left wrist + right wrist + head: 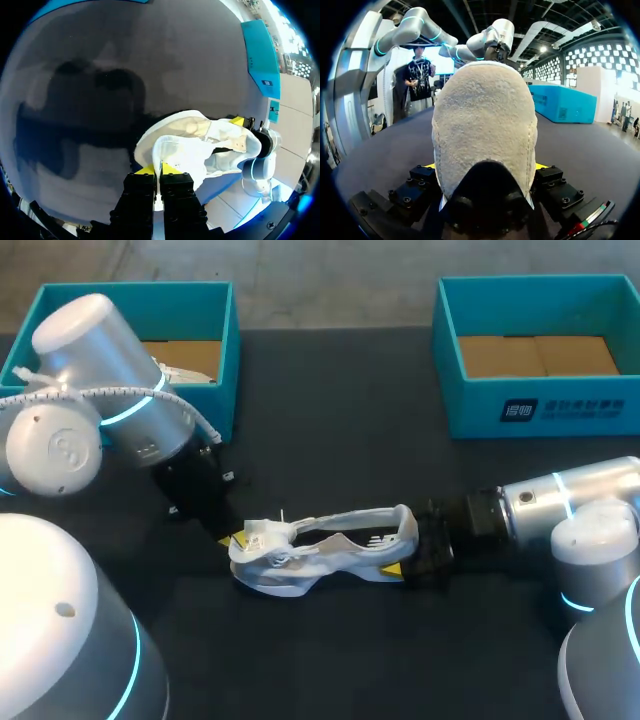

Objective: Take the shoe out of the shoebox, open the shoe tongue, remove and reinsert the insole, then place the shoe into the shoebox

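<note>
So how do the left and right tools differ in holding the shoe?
The left tool is nearly closed, pinching a thin white part at one end of the shoe; the right tool stands wide, around the heel. The left tool slants down from above; the right tool lies low along the table. Both grip the shoe.

Shoe's out on the table, and both teal boxes are standing open!
The white shoe (290, 565) stands upright just toward 6 o'clock of the table's middle. Its long axis runs 9-to-3, toe end at 9, and its pale, fuzzy heel (485, 125) points to 3. Its mouth gapes, showing cream lining. The 10 o'clock shoebox (225, 340) and the 2 o'clock shoebox (540, 410) are both lidless with brown cardboard floors, well apart from the shoe.
</note>
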